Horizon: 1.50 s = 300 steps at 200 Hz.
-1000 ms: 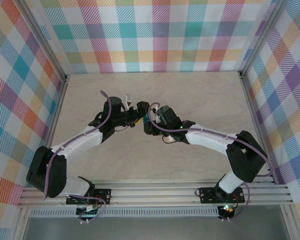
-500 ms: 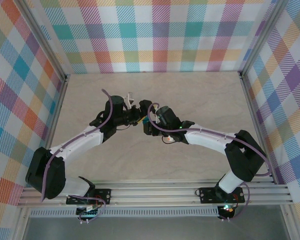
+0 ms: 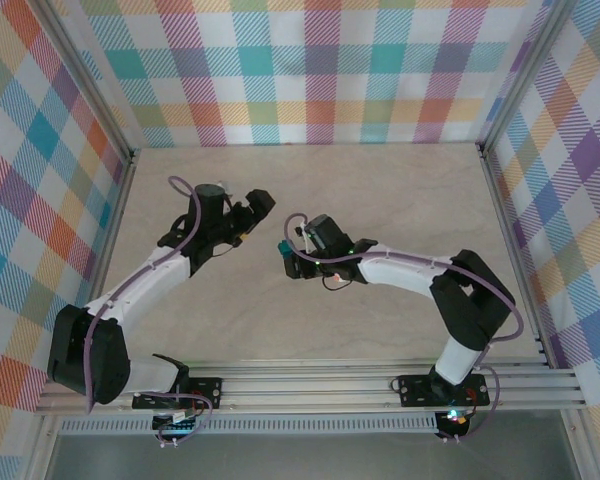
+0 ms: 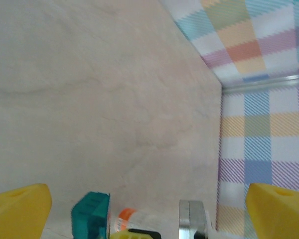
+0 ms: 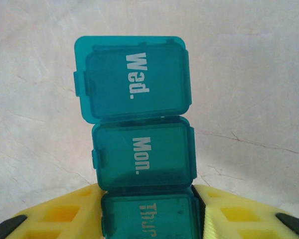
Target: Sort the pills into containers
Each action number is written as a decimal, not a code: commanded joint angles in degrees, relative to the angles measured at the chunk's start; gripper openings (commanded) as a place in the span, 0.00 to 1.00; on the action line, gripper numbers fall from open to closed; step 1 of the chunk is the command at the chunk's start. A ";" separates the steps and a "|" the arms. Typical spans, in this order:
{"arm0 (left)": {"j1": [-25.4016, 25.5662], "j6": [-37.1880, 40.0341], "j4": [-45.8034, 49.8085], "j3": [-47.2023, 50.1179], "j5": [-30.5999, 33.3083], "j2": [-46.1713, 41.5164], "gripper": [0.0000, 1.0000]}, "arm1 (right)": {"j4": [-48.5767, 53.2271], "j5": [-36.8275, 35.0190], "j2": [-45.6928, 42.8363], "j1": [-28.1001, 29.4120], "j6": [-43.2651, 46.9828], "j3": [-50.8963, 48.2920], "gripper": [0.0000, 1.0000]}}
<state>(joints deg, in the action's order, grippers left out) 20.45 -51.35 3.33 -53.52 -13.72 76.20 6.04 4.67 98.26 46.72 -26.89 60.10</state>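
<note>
The containers (image 5: 139,149) are a teal strip of three joined compartments, their lids marked Wed., Mon. and Thur. My right gripper (image 5: 149,219) is shut on the strip, with a yellow finger on each side of the Thur. end. In the top view, the right gripper (image 3: 288,258) holds the containers (image 3: 279,249) near the table's middle. My left gripper (image 3: 252,212) is open, up and to the left of the strip and apart from it. Its yellow fingertips (image 4: 17,209) stand wide with nothing between them. Beyond them I see the containers (image 4: 92,216). No pills are in view.
A small white bottle with an orange mark (image 4: 125,215) shows beside the teal strip in the left wrist view, partly hidden. The pale marbled table (image 3: 380,190) is ringed by checked walls (image 3: 310,70) with a metal frame at the corners.
My left arm has drawn back up and to the left, away from the right gripper, staying open. The right gripper has come down a little with the strip.
</note>
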 commanded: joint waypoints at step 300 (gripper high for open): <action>-4.71 -0.67 0.11 4.44 -0.39 -1.78 1.00 | 21.43 -9.96 13.03 4.12 28.95 15.20 0.75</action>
<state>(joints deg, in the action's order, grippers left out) 16.29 -51.64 4.36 -49.21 -12.97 74.28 25.19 -0.34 111.33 50.68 0.60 74.26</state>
